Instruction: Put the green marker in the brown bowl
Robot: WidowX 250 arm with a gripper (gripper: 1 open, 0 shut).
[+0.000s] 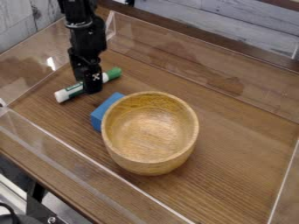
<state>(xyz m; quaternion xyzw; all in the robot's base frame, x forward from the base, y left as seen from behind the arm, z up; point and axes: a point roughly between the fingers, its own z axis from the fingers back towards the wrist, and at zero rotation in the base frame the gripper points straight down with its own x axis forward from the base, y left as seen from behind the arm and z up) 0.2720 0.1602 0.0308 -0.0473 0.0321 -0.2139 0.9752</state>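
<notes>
The green marker (73,89) lies flat on the wooden table, left of centre, with its white barrel partly covered by my gripper. My gripper (86,84) hangs straight down over the marker's right half, its black fingers open and straddling the barrel, close to the table. The brown bowl (149,131) stands upright to the lower right of the marker, with nothing inside it.
A blue block (105,109) lies against the bowl's left rim, between marker and bowl. Clear low walls (70,157) fence the table on all sides. The table's front edge drops off at lower left.
</notes>
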